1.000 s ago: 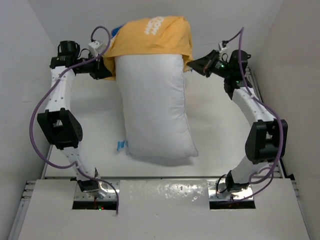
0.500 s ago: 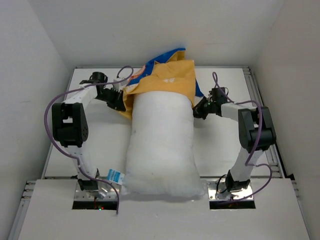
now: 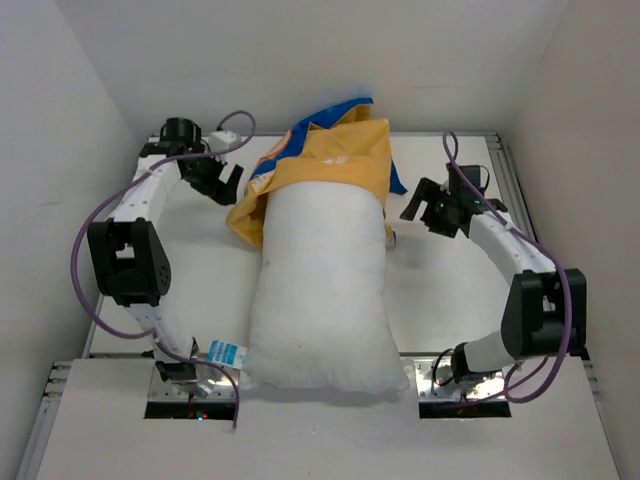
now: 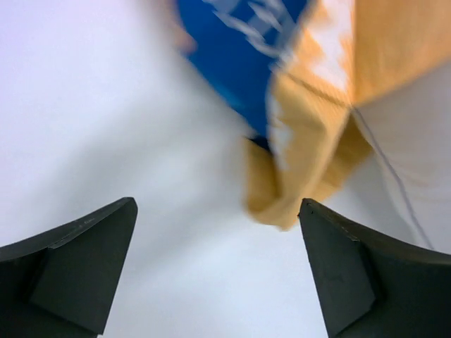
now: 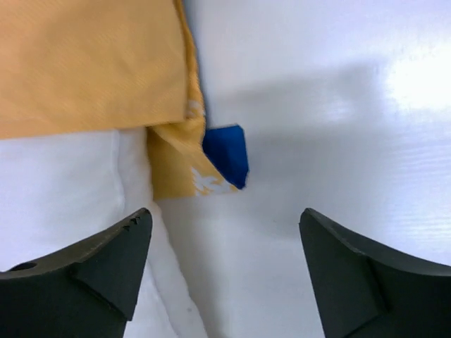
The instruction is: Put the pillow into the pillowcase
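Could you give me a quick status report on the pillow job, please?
Both open, holding nothing: left gripper, right gripper. The pillowcase covers only the far end of the pillow. Nothing in the way.

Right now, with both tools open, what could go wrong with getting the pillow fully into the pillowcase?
1. The pillowcase covers only the far end of the pillow, and neither the left tool nor the right tool holds it, so it may slip back off.
2. Its opening edge lies bunched near the left tool; a regrasp may pinch both layers shut.
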